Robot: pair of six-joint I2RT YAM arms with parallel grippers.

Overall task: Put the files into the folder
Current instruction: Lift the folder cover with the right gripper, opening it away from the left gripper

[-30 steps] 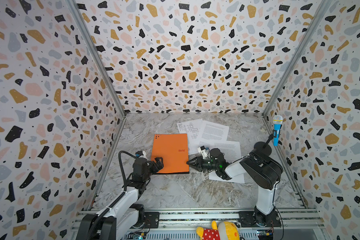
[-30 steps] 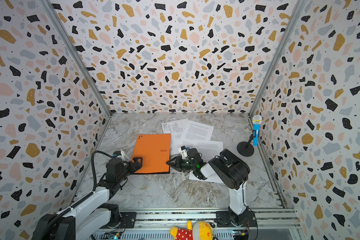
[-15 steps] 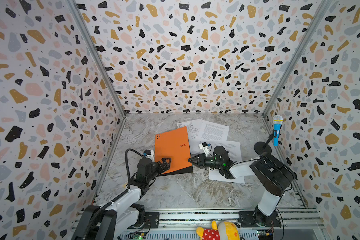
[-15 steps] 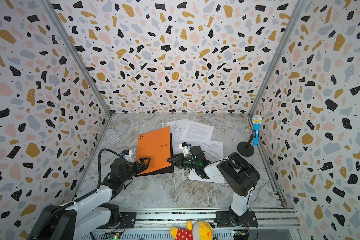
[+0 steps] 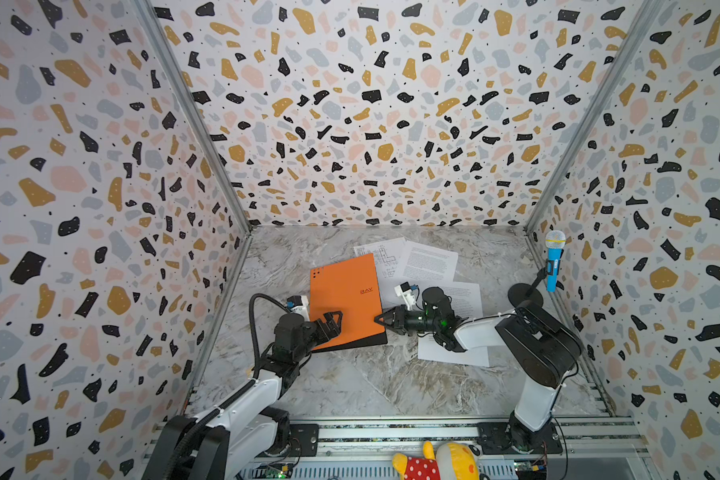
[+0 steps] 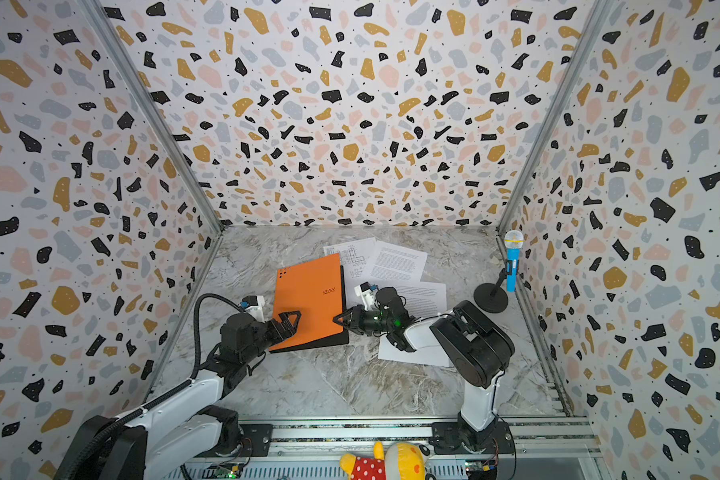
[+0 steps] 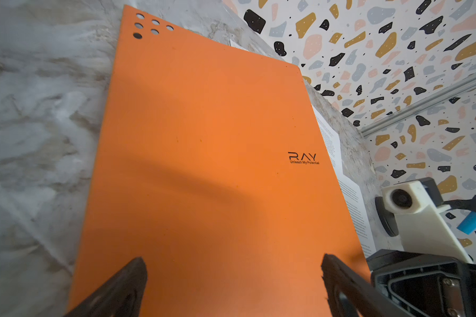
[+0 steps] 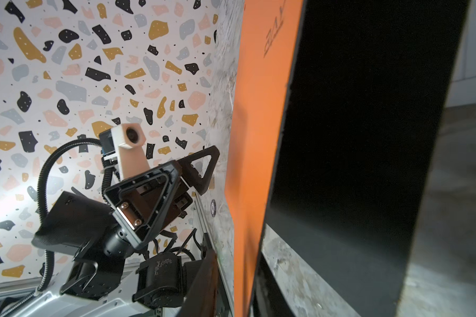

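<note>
The orange folder (image 5: 344, 299) (image 6: 308, 299) lies left of centre, its cover tilted up off the black inside (image 8: 355, 137). My right gripper (image 5: 378, 320) (image 8: 237, 260) has the cover's right edge between its nearly closed fingers, with a thin gap still showing on one side. My left gripper (image 5: 334, 325) (image 7: 232, 263) stands wide open over the cover's near left part (image 7: 217, 164); I cannot tell whether it touches. Three white files lie right of the folder: a drawings sheet (image 5: 385, 253), a text sheet (image 5: 429, 262), and a third (image 5: 466, 299) partly under my right arm.
A blue toy microphone (image 5: 554, 262) on a black round stand (image 5: 524, 295) is by the right wall. A plush toy (image 5: 437, 463) lies on the front rail. Patterned walls close in the marble table (image 5: 350, 386) on three sides.
The folder's cover has risen from flat to tilted, showing the black inside. My right gripper's fingers have narrowed round the cover's edge. My left gripper has moved right, over the folder.
</note>
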